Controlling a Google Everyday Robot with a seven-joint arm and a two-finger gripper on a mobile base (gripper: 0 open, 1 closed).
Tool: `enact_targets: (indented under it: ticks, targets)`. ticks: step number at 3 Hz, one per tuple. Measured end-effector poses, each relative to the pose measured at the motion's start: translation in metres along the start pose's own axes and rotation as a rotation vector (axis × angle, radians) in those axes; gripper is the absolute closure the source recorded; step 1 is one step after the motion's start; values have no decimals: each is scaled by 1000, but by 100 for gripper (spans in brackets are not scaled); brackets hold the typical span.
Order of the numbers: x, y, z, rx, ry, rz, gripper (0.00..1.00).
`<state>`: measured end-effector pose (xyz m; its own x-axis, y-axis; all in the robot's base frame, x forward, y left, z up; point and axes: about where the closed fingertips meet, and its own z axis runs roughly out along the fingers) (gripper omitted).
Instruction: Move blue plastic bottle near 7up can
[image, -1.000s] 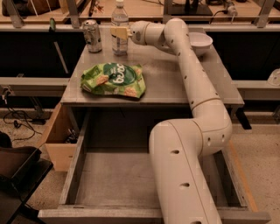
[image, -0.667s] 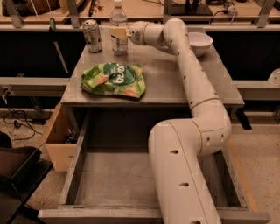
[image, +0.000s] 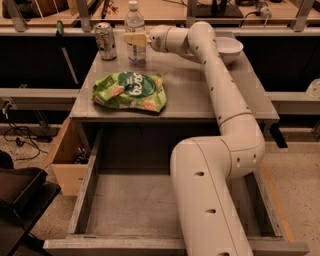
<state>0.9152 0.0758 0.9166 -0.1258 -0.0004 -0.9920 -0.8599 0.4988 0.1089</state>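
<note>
bottle (image: 133, 20) upright just right of the can (image: 105, 41) on the table (image: 190, 85), gripper (image: 134, 40) at its label, apparently for placing; clamped or loosened cannot be told.

Upright blue plastic bottle (image: 133, 20), white cap, hand (image: 135, 40) at label; 7up can (image: 105, 41) upright just left.
</note>
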Motion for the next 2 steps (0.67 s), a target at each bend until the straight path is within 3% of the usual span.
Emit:
enact_targets:
  ticks: [1,2]
  targets:
    - [2,2,3,-4,2,1,6]
    - [2,3,6,-7,3,2,0]
